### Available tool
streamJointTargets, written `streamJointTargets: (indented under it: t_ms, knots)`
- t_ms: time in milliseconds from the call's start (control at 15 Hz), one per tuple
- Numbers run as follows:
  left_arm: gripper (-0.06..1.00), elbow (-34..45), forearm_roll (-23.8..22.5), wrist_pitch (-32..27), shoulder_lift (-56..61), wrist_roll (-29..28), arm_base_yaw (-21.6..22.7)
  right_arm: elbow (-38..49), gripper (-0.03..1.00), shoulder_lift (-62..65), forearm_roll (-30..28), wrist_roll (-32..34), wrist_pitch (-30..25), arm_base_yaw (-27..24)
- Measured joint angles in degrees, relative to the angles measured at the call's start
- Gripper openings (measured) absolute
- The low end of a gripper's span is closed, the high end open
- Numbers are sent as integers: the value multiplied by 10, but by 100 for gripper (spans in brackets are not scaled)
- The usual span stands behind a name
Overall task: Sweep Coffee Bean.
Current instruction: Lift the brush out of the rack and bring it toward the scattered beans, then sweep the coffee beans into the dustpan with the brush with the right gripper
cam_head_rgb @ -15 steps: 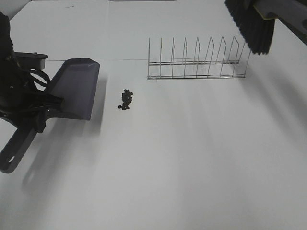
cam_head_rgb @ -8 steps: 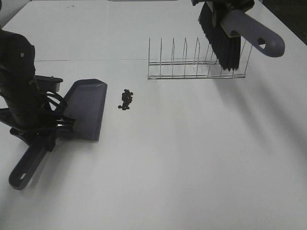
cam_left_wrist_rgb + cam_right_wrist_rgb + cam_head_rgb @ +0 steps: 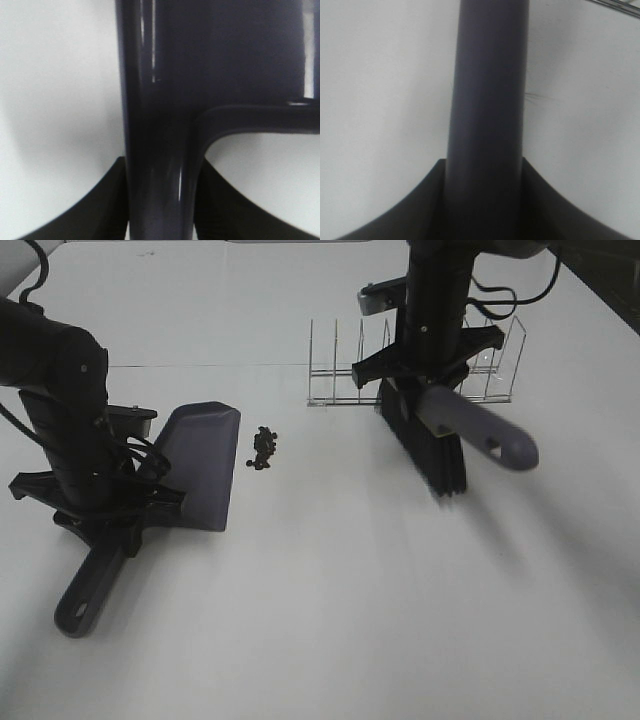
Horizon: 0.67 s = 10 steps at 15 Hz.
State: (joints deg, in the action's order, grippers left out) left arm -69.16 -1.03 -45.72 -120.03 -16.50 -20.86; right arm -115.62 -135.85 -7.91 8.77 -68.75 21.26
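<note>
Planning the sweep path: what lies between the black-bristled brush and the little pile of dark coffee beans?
Only bare white tabletop, per the exterior high view, separates the black-bristled brush from the dark coffee beans; the wire rack stands behind.

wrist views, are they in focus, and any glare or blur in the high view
Left wrist view: the dustpan handle fills the frame, soft, with thin glare streaks. Right wrist view: the brush handle is close and blurred, no glare. Exterior high view: brush slightly smeared, coffee beans small but clear, soft shadows on the table.
</note>
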Motion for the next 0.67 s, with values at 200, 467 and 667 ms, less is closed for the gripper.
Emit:
streamJointTargets:
  t_ms: [200, 467, 667]
  knots:
    - [32, 0, 1, -1, -1, 0, 0, -1, 26, -25, -3, 2, 34, 49]
    - [32, 0, 2, -1, -1, 1, 0, -2, 26, -50, -14, 7, 57, 113]
    - [32, 0, 4, -1, -1, 1, 0, -10, 26, -54, 6, 10, 79, 151]
